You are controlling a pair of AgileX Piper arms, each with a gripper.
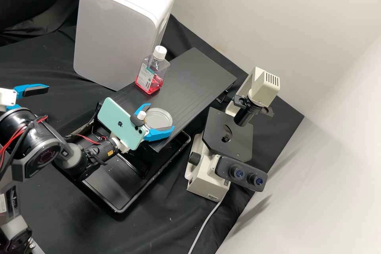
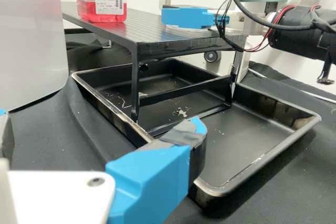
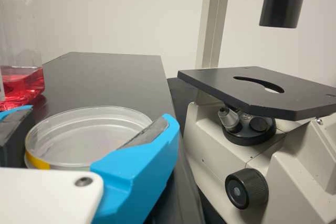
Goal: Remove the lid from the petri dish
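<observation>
The lidded dish (image 3: pixel 84 129) sits on the shelf (image 1: pixel 198 75) within the right tool (image 1: pixel 162 116), whose grip cannot be told. The left tool (image 2: pixel 100 145) is spread, empty. The flask (image 1: pixel 151 72) holds red liquid.

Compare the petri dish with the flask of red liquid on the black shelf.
The petri dish is low, round and flat; the flask is tall and upright. The dish looks empty under a clear lid; the flask holds red liquid under a white cap. The dish sits within the right hand; the flask stands free. Both are clear and rest on the black shelf.
</observation>
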